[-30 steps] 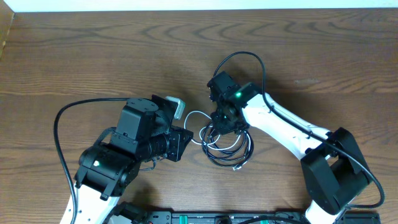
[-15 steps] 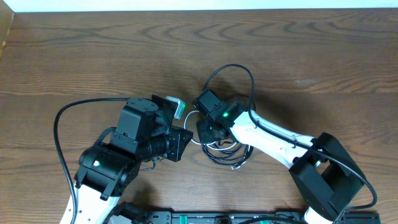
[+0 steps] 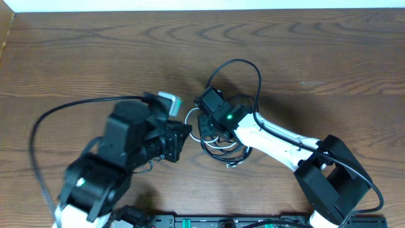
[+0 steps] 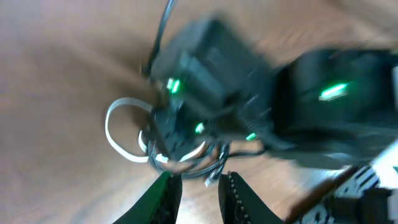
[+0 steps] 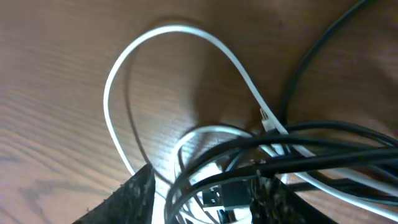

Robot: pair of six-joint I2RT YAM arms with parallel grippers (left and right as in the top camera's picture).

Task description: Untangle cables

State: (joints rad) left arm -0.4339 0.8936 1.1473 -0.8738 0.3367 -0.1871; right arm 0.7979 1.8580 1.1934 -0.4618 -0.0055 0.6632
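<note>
Right wrist view: the right gripper (image 5: pixel 205 196) stands spread astride the cables (image 5: pixel 311 146), black loops crossed by a white cable (image 5: pixel 180 30), heaped on the tabletop (image 5: pixel 56 74) (between both arms). The left gripper (image 4: pixel 199 186), narrowly parted, holds nothing. Lifting several strands together could cinch the tangle tighter.

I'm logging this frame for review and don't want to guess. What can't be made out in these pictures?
- Overhead: the fingertips of both arms, hidden under their wrist housings; how the cables cross, too small.
- Left wrist: everything beyond the left gripper, plug ends included, smeared by motion blur.
- Right wrist: most of the right gripper, cut off by the bottom edge; the white cable where black loops cover it.
</note>
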